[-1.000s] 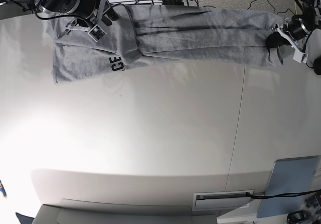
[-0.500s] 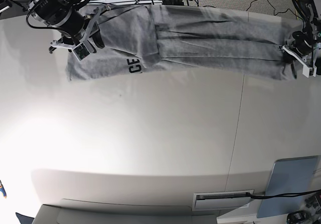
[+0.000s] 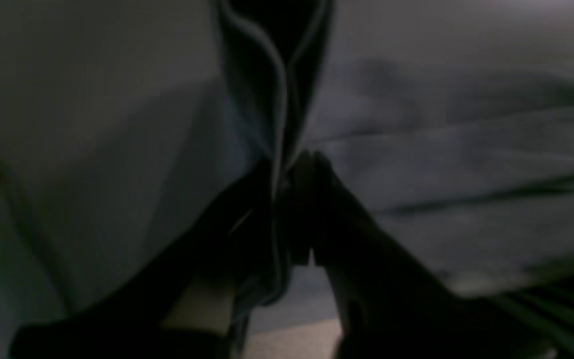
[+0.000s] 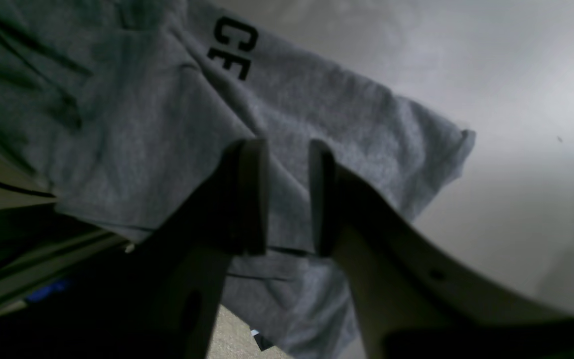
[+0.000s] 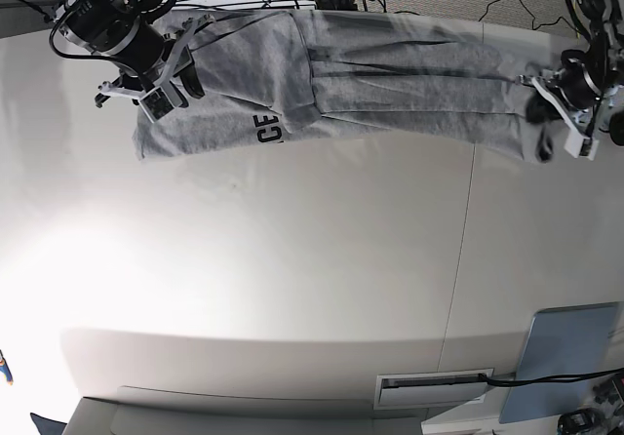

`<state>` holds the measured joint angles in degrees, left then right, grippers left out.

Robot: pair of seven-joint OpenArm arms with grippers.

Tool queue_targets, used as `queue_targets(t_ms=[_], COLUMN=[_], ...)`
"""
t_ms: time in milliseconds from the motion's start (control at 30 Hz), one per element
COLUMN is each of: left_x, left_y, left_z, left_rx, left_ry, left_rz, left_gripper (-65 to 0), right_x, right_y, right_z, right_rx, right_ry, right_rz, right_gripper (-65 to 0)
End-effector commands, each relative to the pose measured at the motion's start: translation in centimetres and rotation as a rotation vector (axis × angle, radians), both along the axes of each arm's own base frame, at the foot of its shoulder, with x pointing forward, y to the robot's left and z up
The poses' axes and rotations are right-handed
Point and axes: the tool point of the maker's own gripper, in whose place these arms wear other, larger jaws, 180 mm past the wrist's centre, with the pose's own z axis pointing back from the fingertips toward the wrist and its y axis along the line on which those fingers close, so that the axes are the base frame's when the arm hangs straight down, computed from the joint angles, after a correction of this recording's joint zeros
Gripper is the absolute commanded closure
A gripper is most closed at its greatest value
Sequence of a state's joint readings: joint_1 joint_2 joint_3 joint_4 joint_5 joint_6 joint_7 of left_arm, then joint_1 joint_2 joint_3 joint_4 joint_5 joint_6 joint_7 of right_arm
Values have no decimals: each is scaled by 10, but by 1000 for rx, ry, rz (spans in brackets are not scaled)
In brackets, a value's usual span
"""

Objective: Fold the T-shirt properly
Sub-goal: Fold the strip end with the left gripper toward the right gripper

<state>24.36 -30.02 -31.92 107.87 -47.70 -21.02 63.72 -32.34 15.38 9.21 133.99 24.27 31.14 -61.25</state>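
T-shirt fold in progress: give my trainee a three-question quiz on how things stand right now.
1. True or false: the T-shirt is stretched between the two tools along the far edge of the table.
2. Which letters of the black print show in the right wrist view? A) CE B) XY C) none
3. Fill in: the left tool is shut on a fold of the ____.

Key
1. False; the right tool is empty above the printed end and the left tool holds the other end.
2. A
3. T-shirt
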Motion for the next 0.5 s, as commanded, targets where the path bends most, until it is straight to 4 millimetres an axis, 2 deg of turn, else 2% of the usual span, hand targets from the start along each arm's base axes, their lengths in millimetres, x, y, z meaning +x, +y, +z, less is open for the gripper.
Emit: queue_targets(t_ms=[0, 300, 467], left_x=[3, -20, -25], left_y=[-4, -75, -113], left_z=[12, 30, 38], left_rx=[-12, -315, -432], left_ry=[-30, -73, -91], left_rz=[-23, -48, -85], left_gripper=[0, 0, 0], right_x=[4, 3, 3], right_y=[3, 3, 3], right_z=[9, 9, 9], right_rx=[16, 16, 15], right_ry=[-36, -35, -35], right_rz=[12, 12, 12], right_gripper=[-144, -144, -144])
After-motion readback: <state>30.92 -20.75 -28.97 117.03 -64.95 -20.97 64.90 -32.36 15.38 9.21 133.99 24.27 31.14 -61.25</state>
